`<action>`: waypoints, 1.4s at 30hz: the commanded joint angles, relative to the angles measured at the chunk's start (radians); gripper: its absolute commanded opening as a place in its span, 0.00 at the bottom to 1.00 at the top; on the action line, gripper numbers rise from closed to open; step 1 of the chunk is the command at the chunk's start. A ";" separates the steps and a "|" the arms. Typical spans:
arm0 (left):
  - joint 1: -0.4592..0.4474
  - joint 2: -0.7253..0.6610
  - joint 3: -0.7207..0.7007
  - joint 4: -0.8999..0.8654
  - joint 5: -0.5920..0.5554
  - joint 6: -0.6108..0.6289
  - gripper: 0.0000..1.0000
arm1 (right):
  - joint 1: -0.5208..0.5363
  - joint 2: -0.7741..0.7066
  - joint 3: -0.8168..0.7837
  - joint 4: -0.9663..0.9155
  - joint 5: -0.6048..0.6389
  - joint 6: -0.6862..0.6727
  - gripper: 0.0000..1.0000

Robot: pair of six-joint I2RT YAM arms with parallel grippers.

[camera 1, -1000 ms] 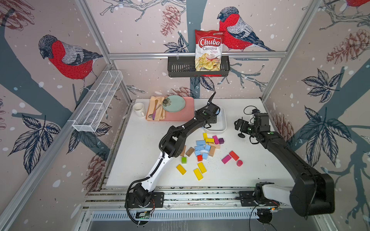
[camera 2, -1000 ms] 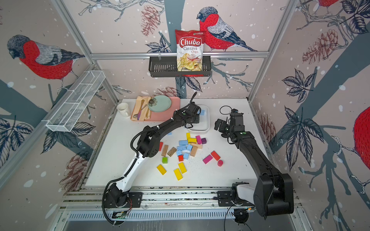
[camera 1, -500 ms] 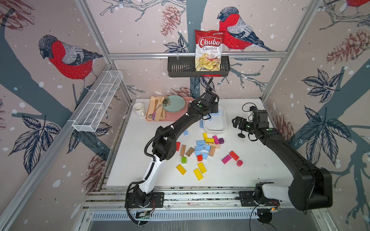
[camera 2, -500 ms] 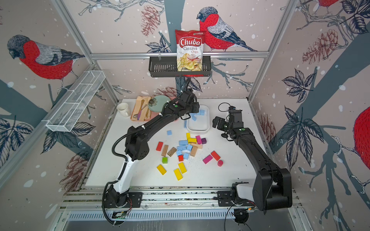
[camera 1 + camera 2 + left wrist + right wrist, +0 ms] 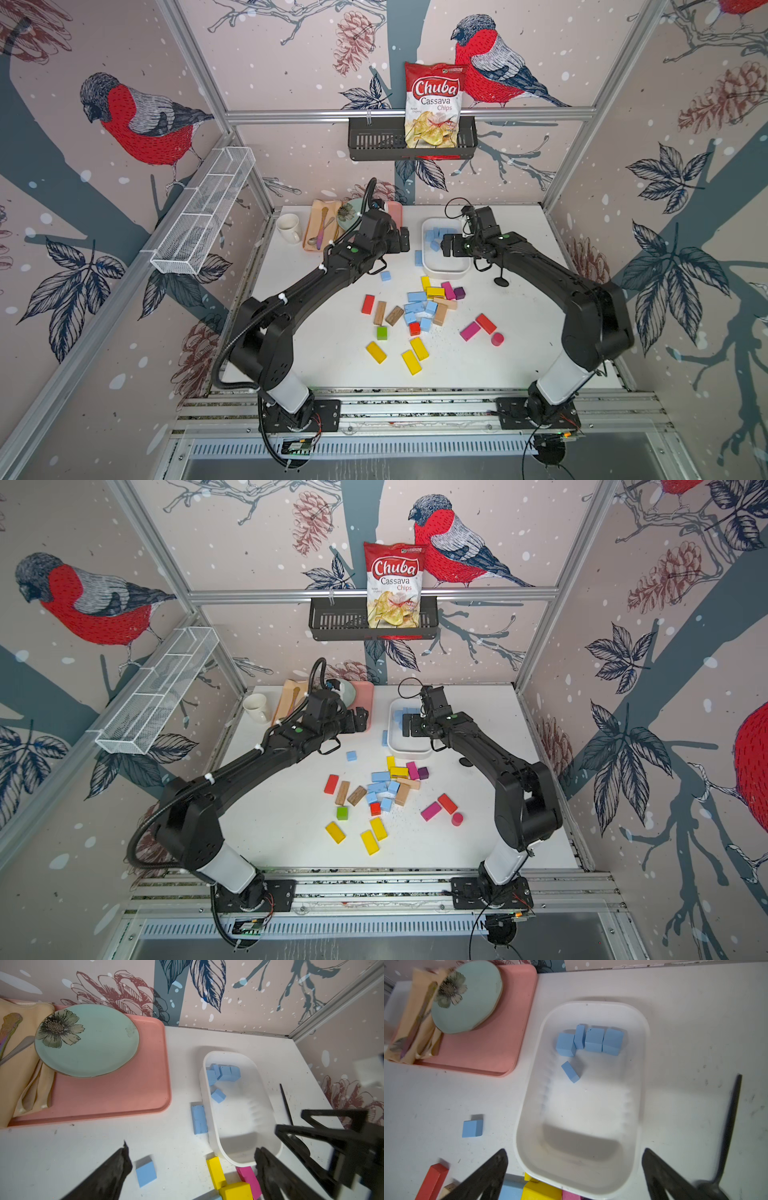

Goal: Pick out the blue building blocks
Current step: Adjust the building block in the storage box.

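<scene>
left wrist view, down past the left gripper (image 5: pixel 192 1145): fingers (image 5: pixel 112 1174) spread wide, nothing between them. landmark for all places here: the white tub (image 5: pixel 239 1122). inside the tub, bunched toward its far end, five of the blue building blocks (image 5: pixel 593 1040). outside it, flat on the surface (image 5: pixel 83 1157), right along the long wall on the left arm's side, one blue bar (image 5: pixel 199 1119), long axis parallel to that wall; touching or merely beside, impossible to tell. further out on that same side, off the tub's near corner, a lone blue cube (image 5: pixel 146 1171), close to one left fingertip. more blue ones (image 5: pixel 417 309) in the mixed pile (image 5: pixel 436 293) off the tub's near end. above the tub, the right gripper (image 5: pixel 575 1150), fingers (image 5: pixel 656 1169) likewise wide apart and empty. by judgement: bar and cube both nearer the left arm; for the bar, fingers across its short width, one close down the wall.
</scene>
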 commanded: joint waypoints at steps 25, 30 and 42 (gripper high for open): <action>0.022 -0.249 -0.373 0.228 0.425 0.346 0.96 | -0.009 0.486 0.443 -0.131 0.037 -0.047 0.54; 0.022 -0.251 -0.376 0.232 0.432 0.342 0.96 | -0.006 0.492 0.445 -0.119 0.010 -0.062 0.52; 0.022 -0.246 -0.379 0.239 0.444 0.330 0.96 | -0.006 0.541 0.484 -0.115 -0.003 -0.055 0.40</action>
